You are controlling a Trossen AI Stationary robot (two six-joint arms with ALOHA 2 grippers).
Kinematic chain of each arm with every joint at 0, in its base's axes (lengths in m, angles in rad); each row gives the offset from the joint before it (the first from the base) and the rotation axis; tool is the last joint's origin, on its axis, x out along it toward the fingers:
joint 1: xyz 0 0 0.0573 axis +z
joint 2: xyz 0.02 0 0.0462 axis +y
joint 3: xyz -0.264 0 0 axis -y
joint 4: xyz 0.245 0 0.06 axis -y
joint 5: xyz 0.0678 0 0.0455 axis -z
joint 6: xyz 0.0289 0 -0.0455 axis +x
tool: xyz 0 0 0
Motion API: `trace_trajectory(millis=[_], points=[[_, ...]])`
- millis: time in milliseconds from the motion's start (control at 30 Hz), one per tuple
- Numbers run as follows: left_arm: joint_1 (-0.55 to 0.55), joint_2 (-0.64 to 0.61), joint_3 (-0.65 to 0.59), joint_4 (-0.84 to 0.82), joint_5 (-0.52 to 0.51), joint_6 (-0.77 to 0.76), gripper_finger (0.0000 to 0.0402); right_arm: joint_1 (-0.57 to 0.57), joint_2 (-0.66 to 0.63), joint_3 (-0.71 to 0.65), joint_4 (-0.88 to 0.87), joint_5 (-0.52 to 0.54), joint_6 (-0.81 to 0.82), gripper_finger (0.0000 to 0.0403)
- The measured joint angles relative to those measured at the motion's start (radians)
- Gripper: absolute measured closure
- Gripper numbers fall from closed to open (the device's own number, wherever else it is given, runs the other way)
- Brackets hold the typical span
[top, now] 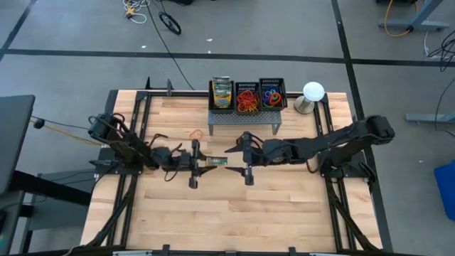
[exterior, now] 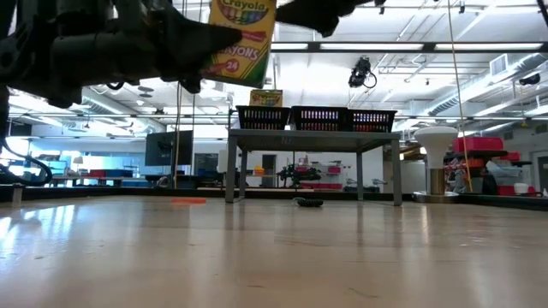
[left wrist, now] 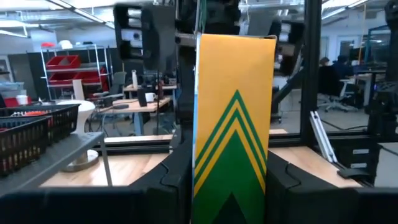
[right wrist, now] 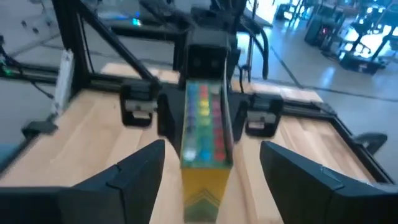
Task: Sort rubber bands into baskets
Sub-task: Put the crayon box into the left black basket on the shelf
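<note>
baskets (top: 247, 96): one has a crayon box (top: 222, 92), two have rubber bands (top: 247, 99) | left claw (top: 202, 161): clamped on another crayon box (top: 215, 161) | right claw (top: 231, 150): apart

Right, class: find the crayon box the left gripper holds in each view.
High view: crayon box at mid-table, between the two grippers.
Low view: top centre.
Left wrist view: centre, yellow-green chevrons.
Right wrist view: centre, crayon tips showing.
Shared landmark: grey perforated stand.
</note>
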Motion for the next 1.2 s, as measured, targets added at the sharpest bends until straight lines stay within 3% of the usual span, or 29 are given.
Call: trace_trajectory(millis=[333,533,733,933,1067,1200], points=[[0.05,0.0,0.026,0.001,0.03,-0.024,0.0282,-0.049,0.06,-0.002,0.096,-0.047,0.023,0.0161],[0.07,0.0,0.03,0.002,0.032,-0.036,0.0282,-0.074,0.064,-0.002,0.14,-0.134,0.024,0.023],[0.073,-0.012,0.029,-0.001,0.001,-0.034,0.0275,-0.08,0.064,-0.002,0.154,-0.131,-0.012,0.03],[0.075,-0.118,-0.016,-0.021,-0.059,-0.032,0.0215,-0.104,0.055,0.008,0.181,-0.134,-0.073,0.0304],[0.078,-0.235,-0.103,-0.082,-0.142,-0.029,0.0164,-0.156,0.032,0.046,0.101,-0.125,-0.124,0.029],[0.099,-0.341,-0.211,-0.123,-0.195,-0.059,0.013,-0.243,0.026,0.116,-0.013,-0.116,-0.181,0.03]])
